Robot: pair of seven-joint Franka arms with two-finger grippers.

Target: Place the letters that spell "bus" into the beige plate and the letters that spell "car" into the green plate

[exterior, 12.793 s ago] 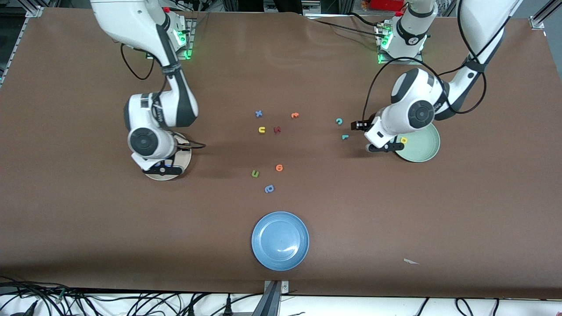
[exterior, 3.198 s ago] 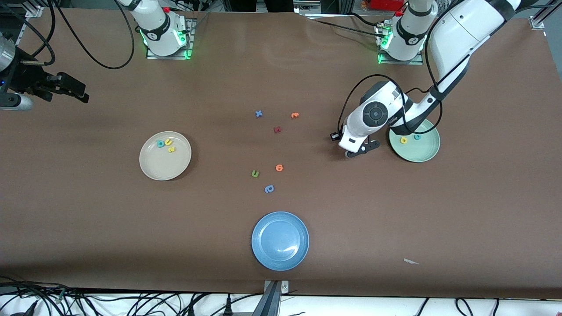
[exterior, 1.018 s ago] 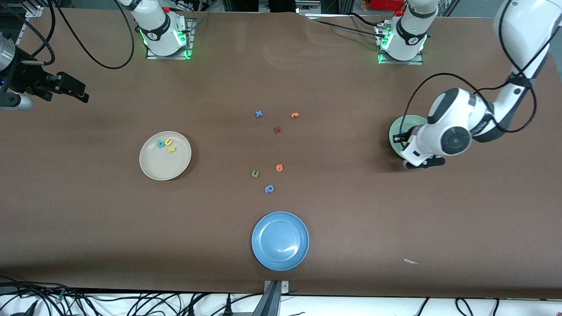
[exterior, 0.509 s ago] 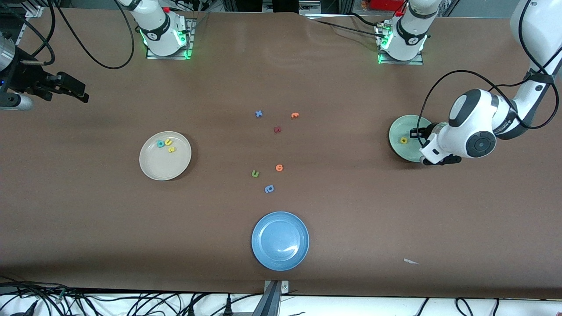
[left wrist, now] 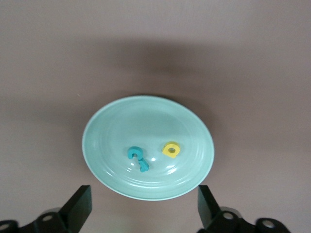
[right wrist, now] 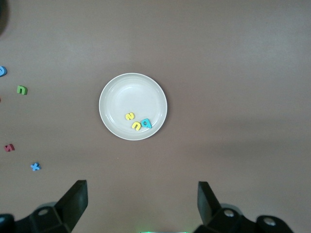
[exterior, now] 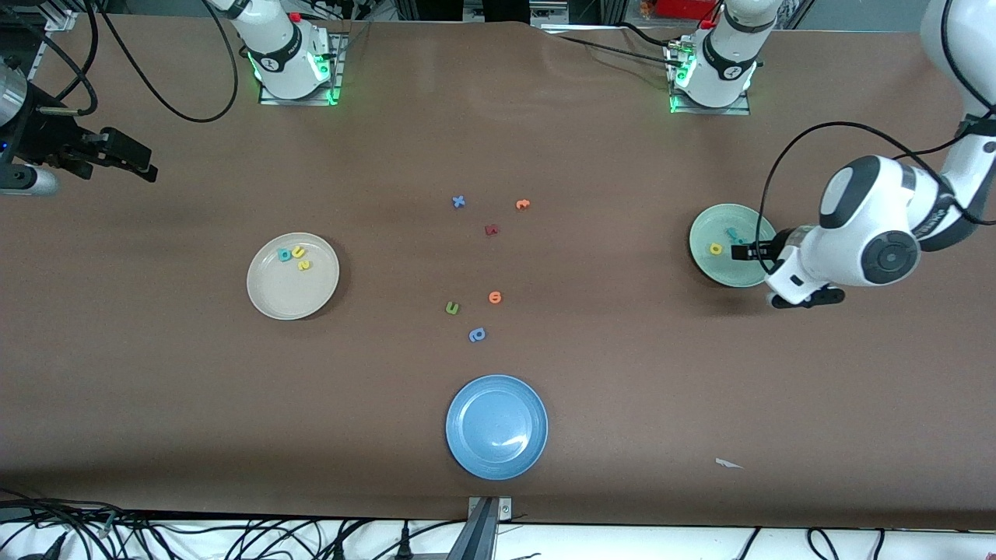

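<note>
On the glossy round green plate, foam teal c, r, yellow o; both hands wide, empty.

White, rounded shells cover the left arm, with dark grey joint bands and a round grey cap. Black cables loop beside it. Green lights glow at both bases.

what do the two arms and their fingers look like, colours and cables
Both arms are glossy white with dark grey joint bands and round grey caps. The left gripper and right gripper have black fingers. Loose black cables loop along each arm. Both bases glow green, each with a red button.
</note>
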